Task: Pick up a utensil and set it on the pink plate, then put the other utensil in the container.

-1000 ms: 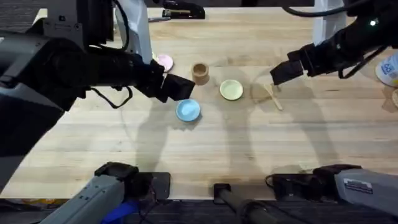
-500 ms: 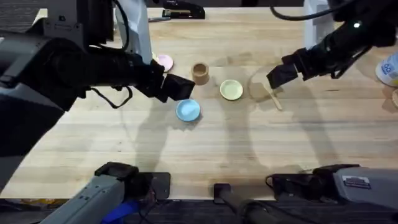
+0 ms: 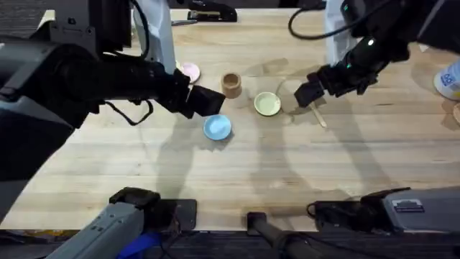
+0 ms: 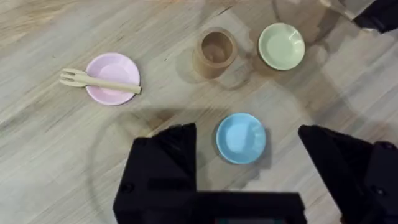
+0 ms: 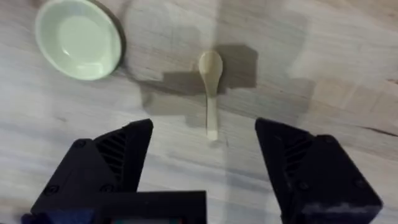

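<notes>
In the left wrist view the small wooden fork [image 4: 99, 82] lies across the pink plate [image 4: 118, 67], tines sticking out past its rim. The brown cup [image 4: 214, 53] stands upright beside it. My left gripper [image 4: 245, 130] hangs open and empty above the light blue plate [image 4: 242, 146]. The pale wooden spoon [image 5: 211, 81] lies flat on the table, and my right gripper [image 5: 204, 124] hovers open right over its handle without touching it. Overhead, the right gripper [image 3: 309, 92] covers the upper end of the spoon [image 3: 318, 115], and the left gripper [image 3: 207, 101] sits between the pink plate [image 3: 190, 70] and the light blue plate.
A yellow-green plate [image 3: 267, 103] sits between the cup and the spoon. A white bottle [image 3: 449, 78] stands at the right table edge and a black object [image 3: 212, 13] at the back. Bare wood stretches across the front of the table.
My right arm has swung left and come over the spoon, closer to the yellow-green plate. The left arm has not moved.
</notes>
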`<move>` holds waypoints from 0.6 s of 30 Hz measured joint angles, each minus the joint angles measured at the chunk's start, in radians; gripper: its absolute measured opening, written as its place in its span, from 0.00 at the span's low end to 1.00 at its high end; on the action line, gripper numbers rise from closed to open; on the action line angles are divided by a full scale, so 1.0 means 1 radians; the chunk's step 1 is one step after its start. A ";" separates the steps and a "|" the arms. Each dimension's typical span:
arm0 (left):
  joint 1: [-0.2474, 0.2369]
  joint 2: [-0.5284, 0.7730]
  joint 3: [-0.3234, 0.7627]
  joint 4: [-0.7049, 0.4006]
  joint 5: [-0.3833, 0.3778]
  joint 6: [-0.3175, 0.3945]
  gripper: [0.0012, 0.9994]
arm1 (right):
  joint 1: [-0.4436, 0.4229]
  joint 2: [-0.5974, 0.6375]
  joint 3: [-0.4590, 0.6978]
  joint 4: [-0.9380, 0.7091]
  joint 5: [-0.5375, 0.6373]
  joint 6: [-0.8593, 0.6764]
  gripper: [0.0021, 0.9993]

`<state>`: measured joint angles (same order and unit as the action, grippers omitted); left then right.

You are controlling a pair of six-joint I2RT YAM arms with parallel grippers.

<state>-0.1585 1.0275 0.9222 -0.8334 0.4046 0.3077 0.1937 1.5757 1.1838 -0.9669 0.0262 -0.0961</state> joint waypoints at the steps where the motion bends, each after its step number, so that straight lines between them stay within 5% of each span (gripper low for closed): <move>1: 0.000 0.000 0.000 0.000 0.000 0.000 1.00 | 0.003 0.000 -0.017 0.013 0.007 0.006 1.00; 10: 0.000 0.000 0.000 0.000 0.000 0.000 1.00 | 0.004 0.000 -0.184 0.191 0.034 0.037 1.00; 18: 0.000 0.000 0.000 0.000 0.000 0.000 1.00 | 0.002 0.028 -0.213 0.270 0.037 0.048 1.00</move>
<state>-0.1585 1.0275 0.9222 -0.8336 0.4046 0.3077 0.1961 1.6039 0.9710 -0.6965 0.0633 -0.0479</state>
